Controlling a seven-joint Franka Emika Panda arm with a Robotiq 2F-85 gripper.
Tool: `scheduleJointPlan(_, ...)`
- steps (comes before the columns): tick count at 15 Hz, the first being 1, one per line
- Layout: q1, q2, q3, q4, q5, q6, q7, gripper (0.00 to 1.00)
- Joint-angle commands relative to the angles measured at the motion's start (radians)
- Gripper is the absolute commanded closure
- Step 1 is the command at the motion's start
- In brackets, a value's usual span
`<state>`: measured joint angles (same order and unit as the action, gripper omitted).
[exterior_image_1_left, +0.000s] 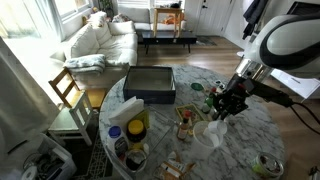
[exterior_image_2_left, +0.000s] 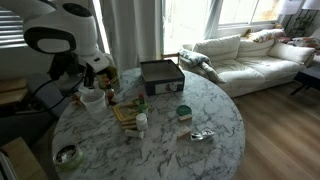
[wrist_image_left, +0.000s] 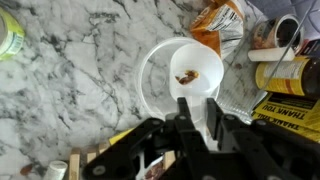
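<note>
White cup (wrist_image_left: 165, 75) with a brown scrap inside is up at my gripper, over a larger clear tub. My tool (wrist_image_left: 198, 112) hangs right over the cup's near rim, fingers slightly apart; they pinch the wall. An orange packet (wrist_image_left: 222, 20) lies just beyond.

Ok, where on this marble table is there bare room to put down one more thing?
The table has bare marble at its near edge, between the small tin and the crumpled foil, and right of the dark box. It is crowded around the white cup below the gripper, among snack packs.
</note>
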<state>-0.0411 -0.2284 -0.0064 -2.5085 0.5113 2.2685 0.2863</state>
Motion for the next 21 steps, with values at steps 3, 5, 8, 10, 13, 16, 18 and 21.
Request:
scheduleJointPlan(3, 0.037, 0.011, -0.022, -0.016, 0.010, 0.111, -0.309, 0.94)
scheduleJointPlan(5, 0.052, 0.014, -0.023, -0.016, 0.013, 0.163, -0.408, 0.94)
scheduleJointPlan(8, 0.092, 0.016, -0.030, -0.009, 0.058, 0.223, -0.572, 0.94)
scheduleJointPlan(10, 0.124, 0.007, -0.045, -0.005, 0.126, 0.243, -0.703, 0.94)
scheduleJointPlan(13, 0.118, 0.010, -0.033, 0.007, 0.098, 0.223, -0.673, 0.78)
scheduleJointPlan(16, 0.124, 0.009, -0.035, 0.015, 0.102, 0.223, -0.696, 0.78)
scheduleJointPlan(18, 0.141, 0.001, -0.057, 0.010, 0.173, 0.220, -0.781, 0.94)
scheduleJointPlan(21, 0.162, -0.018, -0.092, -0.011, 0.319, 0.220, -0.994, 0.94)
